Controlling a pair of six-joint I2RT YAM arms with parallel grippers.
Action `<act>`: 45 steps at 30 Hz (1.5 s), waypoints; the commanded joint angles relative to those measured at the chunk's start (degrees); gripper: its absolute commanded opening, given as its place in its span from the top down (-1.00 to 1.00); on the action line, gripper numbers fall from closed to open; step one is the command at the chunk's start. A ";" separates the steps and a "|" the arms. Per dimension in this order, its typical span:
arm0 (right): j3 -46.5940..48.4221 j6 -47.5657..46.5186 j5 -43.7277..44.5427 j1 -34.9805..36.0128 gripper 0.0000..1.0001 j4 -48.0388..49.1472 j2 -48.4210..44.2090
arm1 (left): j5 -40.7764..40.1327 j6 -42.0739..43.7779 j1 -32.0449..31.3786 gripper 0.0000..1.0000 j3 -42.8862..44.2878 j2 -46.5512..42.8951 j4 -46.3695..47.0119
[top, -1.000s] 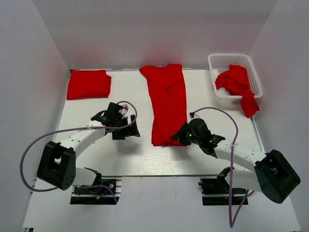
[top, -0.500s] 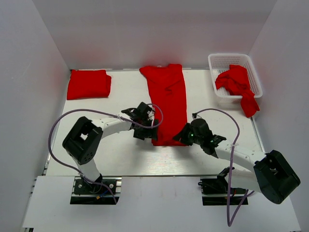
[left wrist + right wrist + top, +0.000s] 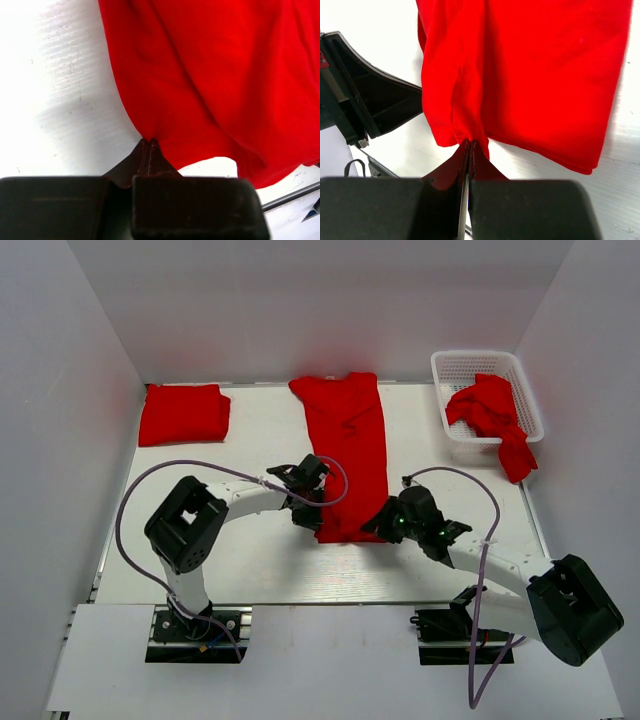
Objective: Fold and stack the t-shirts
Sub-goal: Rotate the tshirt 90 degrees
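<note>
The white table (image 3: 260,430) carries a long t-shirt (image 3: 350,440) folded into a narrow strip. It runs from the middle of the far edge toward the near edge. A folded t-shirt (image 3: 184,413) lies flat in the far left corner. In the far right corner a white basket (image 3: 470,357) holds a crumpled t-shirt (image 3: 490,410) that spills over its near rim. The left gripper (image 3: 149,143) is closed, pinching the strip's near left corner. The right gripper (image 3: 470,143) is closed on the near hem around its middle.
</note>
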 commanded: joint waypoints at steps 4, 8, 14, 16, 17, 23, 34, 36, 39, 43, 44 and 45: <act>-0.57 1.07 -1.53 -0.74 1.00 -4.12 -2.21 | -3.74 -2.60 -0.57 1.00 -4.55 -4.48 -2.93; 0.75 1.95 -1.88 -1.09 1.00 -11.14 -1.86 | -4.79 -3.74 -0.57 1.00 -6.92 -6.34 -3.46; 1.36 2.13 -2.58 -2.24 1.00 -15.98 -1.07 | -5.33 -4.88 -0.57 1.00 -7.98 -6.87 -4.08; 1.98 0.73 -4.24 -2.24 1.00 -17.66 0.77 | -5.33 -4.88 -0.57 1.00 -7.98 -6.87 -4.08; 2.59 -0.58 -4.77 -2.32 1.00 -17.57 1.13 | -5.33 -4.88 -0.57 1.00 -7.98 -6.87 -4.08; 6.55 -6.12 -6.27 -2.23 0.93 -21.00 5.69 | -6.47 -4.88 -0.57 1.00 -7.98 -6.87 -5.39; 12.08 -19.84 -10.93 -1.62 -0.14 -19.40 1.05 | -5.85 -7.08 -0.57 1.00 -7.45 -9.59 -8.38; 13.83 -23.07 -10.49 -1.62 -0.28 -21.17 -0.63 | -5.85 -7.70 -0.57 1.00 -8.07 -10.12 -8.38; 14.46 -26.94 -13.63 -1.62 -0.78 -20.48 -3.17 | -5.24 -8.22 -1.10 1.00 -8.60 -10.64 -7.68; 16.39 -27.93 -18.31 -1.44 -0.81 -13.47 -1.78 | -4.71 -9.36 -1.10 0.99 -9.65 -11.34 -7.15; 16.92 -27.24 -18.92 -1.53 -0.81 -12.31 -0.99 | -4.71 -9.37 -1.10 0.99 -9.65 -11.35 -7.15; 17.18 -27.14 -20.93 -1.44 -0.81 -9.69 1.63 | -5.23 -10.15 -1.10 0.97 -9.65 -11.96 -7.15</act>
